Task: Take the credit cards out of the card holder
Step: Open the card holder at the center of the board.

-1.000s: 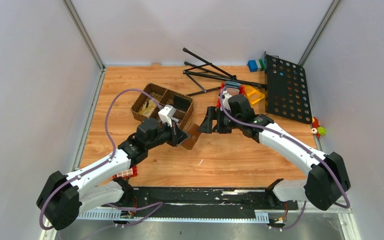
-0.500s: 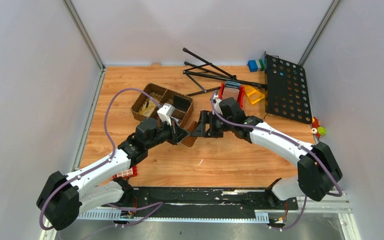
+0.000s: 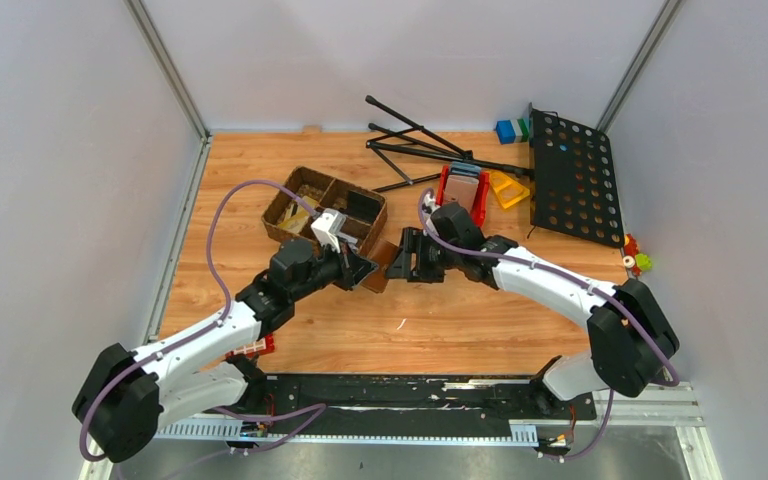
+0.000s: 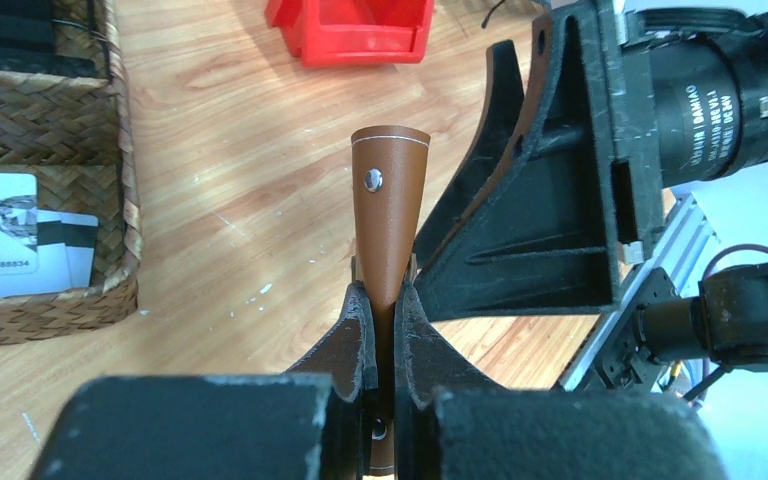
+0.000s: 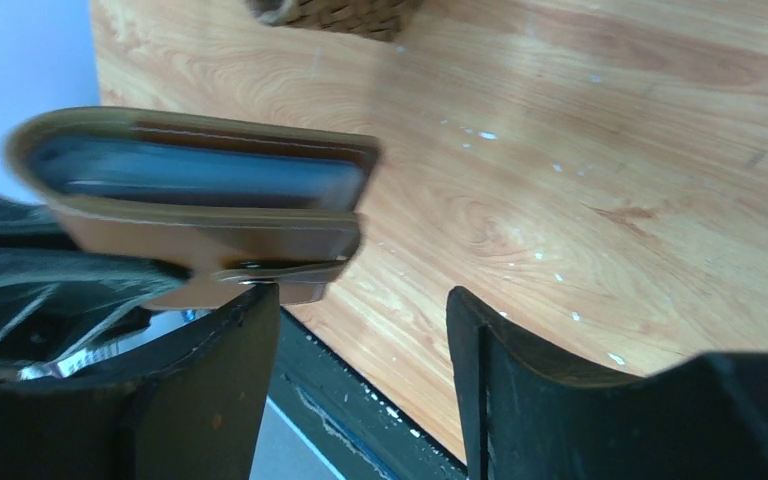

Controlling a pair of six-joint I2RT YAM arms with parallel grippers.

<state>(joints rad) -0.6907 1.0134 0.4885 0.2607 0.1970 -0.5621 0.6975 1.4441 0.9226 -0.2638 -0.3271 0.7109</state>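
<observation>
card holder [image 4: 390, 215] hung clear of the wood near the middle of the worktop, pinched at one end by the left gripper [image 4: 384, 300], whose fingers were clamped tight on the brown leather. over the last second the right arm swung in from the far-right side, uncovering the red bin [image 3: 447, 188] it had been hiding, and brought the right gripper [image 5: 358, 300] up against the holder's free end with its jaws spread wide and nothing between them. one of its fingers [image 5: 215, 400] sat just under the metal clasp; whether it touched could not be told. the move read as the start of the extraction itself, one arm bracing the holder while the other lined up on its contents. the holder was held on edge, its long axis running slantwise from the near side of the worktop toward the far side, the tab with its stud pointing away from the left gripper toward the right edge. a blurred blue-grey band showing between the leather flaps looked to be the credit cards [image 5: 195, 172], not yet drawn out. pale cards lay in the woven basket [image 4: 65, 125] toward the far-left corner.
</observation>
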